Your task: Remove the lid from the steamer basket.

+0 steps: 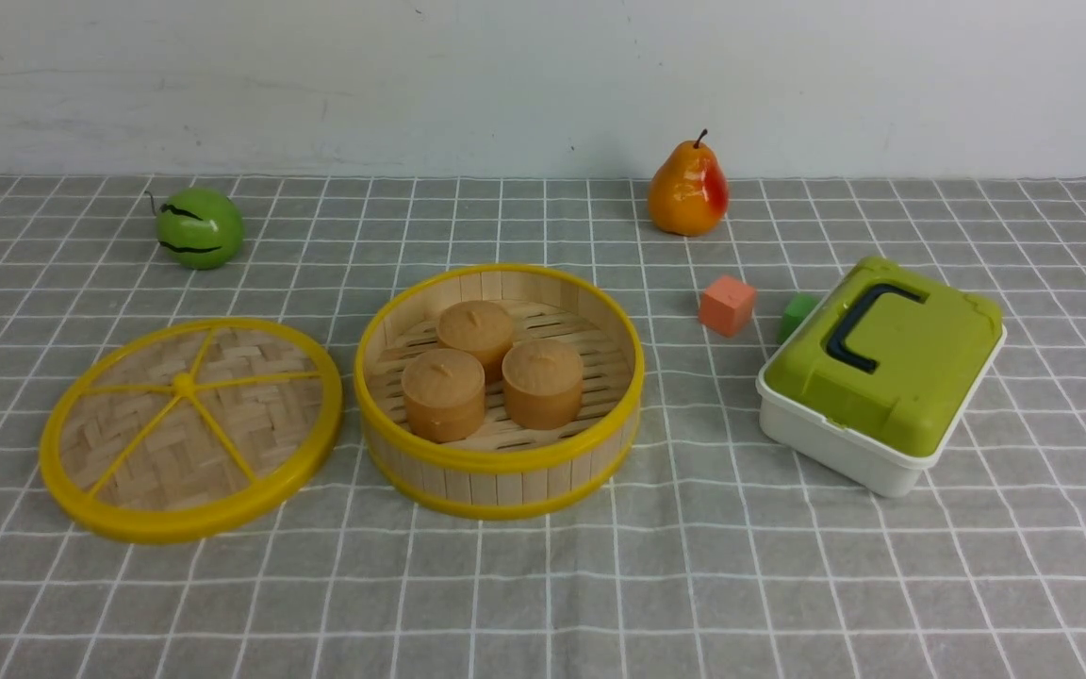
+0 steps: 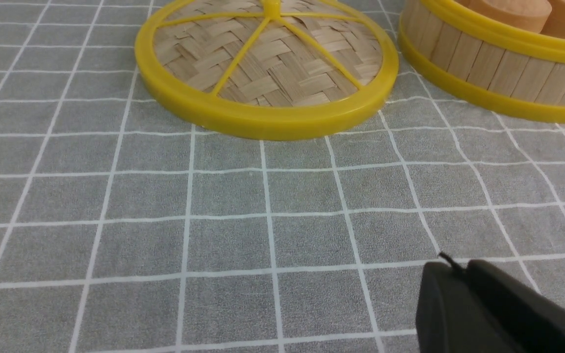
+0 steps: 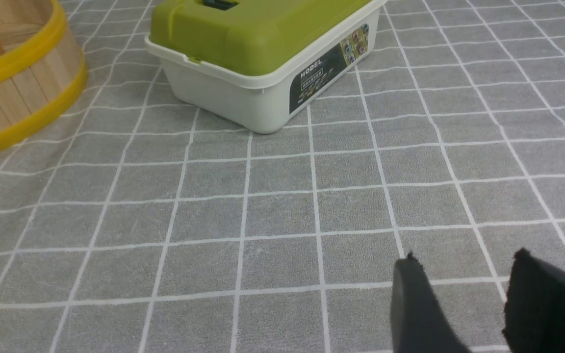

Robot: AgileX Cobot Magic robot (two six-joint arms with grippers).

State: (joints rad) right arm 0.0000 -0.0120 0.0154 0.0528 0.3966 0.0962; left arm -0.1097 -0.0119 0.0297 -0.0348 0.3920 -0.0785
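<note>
Lid point(image 1: 190, 429) lies flat on surface point(image 1: 694, 585) beside uncovered steamer basket point(image 1: 500, 469); task looks done. Left pincer point(image 2: 461, 268) clenched, empty; right pincer point(image 3: 464, 264) released.

- The front view looks forward and slightly down from the robot's side, taking in the whole worktop point(image 1: 543, 585) up to the pale back wall point(image 1: 543, 75) across the upper frame.
- The left wrist view sits low and close over the cloth, with the lid point(image 2: 268, 88) at upper centre and the steamer basket point(image 2: 498, 73) cut off at upper right.
- The right wrist view is equally low, with the green-lidded box point(image 3: 263, 59) at upper centre and the basket's wall at upper left.
- Both wrist views share the basket with the front view.
</note>
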